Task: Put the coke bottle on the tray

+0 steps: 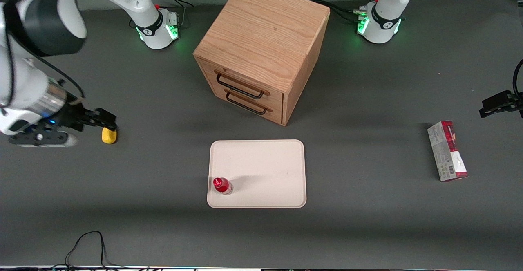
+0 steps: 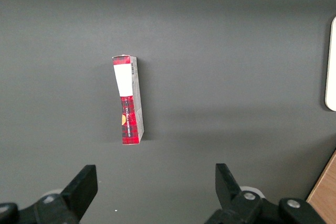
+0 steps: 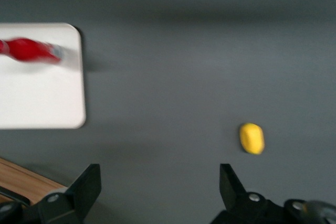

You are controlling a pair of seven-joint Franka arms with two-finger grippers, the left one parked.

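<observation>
The coke bottle (image 1: 222,185) stands upright on the tray (image 1: 265,160), tucked into the tray corner nearest the front camera on the working arm's side, just inside the low rim; most of the tray's surface is bare. In the right wrist view the bottle (image 3: 29,50) shows as a red streak near the tray's (image 3: 47,98) rounded edge. The gripper (image 1: 105,119) hangs well apart from the tray, toward the working arm's end of the table, holding nothing, its fingers (image 3: 84,187) spread wide with bare table between them. A small yellow object (image 1: 109,135) lies on the table just beside the gripper's tip in the front view; in the wrist view it (image 3: 251,138) sits on open table, clear of the fingers. Between it and the tray stretches a wide band of dark table (image 1: 163,160). The wooden drawer box (image 1: 261,50) stands farther from the front camera than the tray, its drawer fronts turned toward the tray, with a gap of table between them. A red-and-grey carton (image 1: 447,151) lies toward the parked arm's end, well apart from the tray's edge.
</observation>
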